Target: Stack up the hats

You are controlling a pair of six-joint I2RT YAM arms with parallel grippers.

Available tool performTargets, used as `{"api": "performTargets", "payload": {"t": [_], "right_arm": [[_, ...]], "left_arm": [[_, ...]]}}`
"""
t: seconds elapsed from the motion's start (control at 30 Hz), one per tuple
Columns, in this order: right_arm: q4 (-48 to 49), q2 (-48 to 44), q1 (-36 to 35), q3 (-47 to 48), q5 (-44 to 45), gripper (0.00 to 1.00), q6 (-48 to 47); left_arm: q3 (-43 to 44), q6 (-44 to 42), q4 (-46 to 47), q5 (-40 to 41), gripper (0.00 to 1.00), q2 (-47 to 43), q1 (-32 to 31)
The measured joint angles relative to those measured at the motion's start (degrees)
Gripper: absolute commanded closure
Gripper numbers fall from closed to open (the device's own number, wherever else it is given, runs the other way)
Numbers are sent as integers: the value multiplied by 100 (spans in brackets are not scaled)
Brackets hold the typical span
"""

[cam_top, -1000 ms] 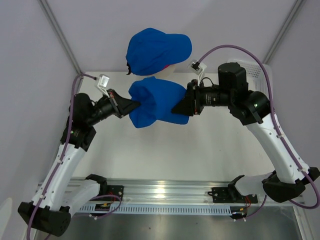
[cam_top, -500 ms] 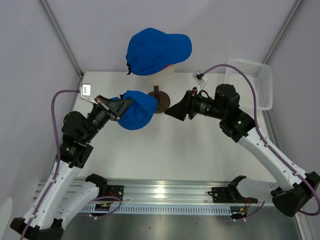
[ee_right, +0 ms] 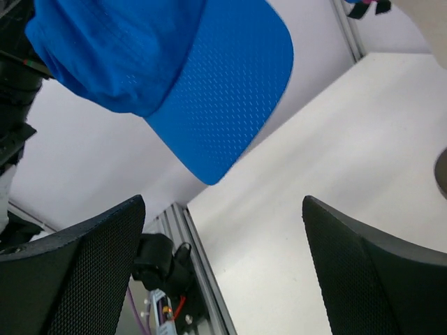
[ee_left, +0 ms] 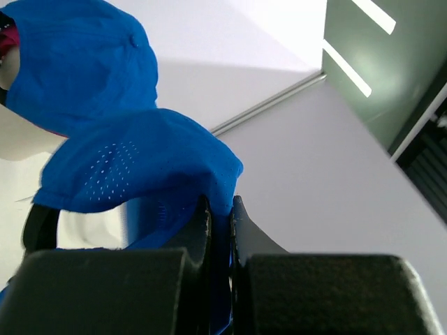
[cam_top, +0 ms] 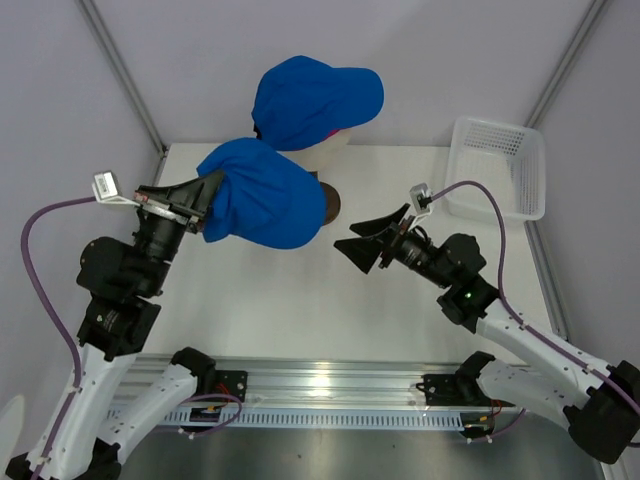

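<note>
Change: the right gripper [cam_top: 352, 242] is no longer on the loose blue cap [cam_top: 262, 195] and is moving lower. The left gripper [cam_top: 210, 192] is lifting that cap up and to the left by itself. A second ago both were gripping it high over the counter [cam_top: 300, 310].
Meaning for the task: the two-arm handling looks finished, so the left arm alone is now carrying the cap. It is probably lining up to go over the hat already on the head.
Left jaws: pressing together on a fold of the loose blue cap's fabric; in the left wrist view only cloth is showing between them.
Right jaws: standing wide apart, holding nothing and touching nothing. In the right wrist view the cap's brim is showing ahead of them, clearly apart.
Loose blue cap: hanging in the air off the counter, just near and left of the dummy head [cam_top: 338, 140], with its brim pointing toward the right.
Other blue cap [cam_top: 315, 98]: sitting on the dummy head at the far middle, brim pointing right. A pink cap [ee_left: 5, 38] is apparently lying under it, with only its edge peeking out.
Basket [cam_top: 528, 170]: sitting at the far right, well apart from both arms.
Still to do: the carried cap is not yet resting on the stack.
</note>
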State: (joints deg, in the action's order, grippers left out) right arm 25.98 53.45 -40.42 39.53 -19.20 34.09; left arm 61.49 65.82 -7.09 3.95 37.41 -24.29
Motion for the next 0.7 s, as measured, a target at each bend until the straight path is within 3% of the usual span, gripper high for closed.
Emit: {"api": "performTargets", "payload": {"t": [0.4, 0.7], "right_arm": [[2251, 1427, -931, 136, 1338, 1, 772], [3418, 2116, -1526, 109, 2280, 0, 1982]], "left_arm": [[37, 481, 46, 603, 99, 153, -334], [188, 472, 229, 774, 99, 107, -343]]}}
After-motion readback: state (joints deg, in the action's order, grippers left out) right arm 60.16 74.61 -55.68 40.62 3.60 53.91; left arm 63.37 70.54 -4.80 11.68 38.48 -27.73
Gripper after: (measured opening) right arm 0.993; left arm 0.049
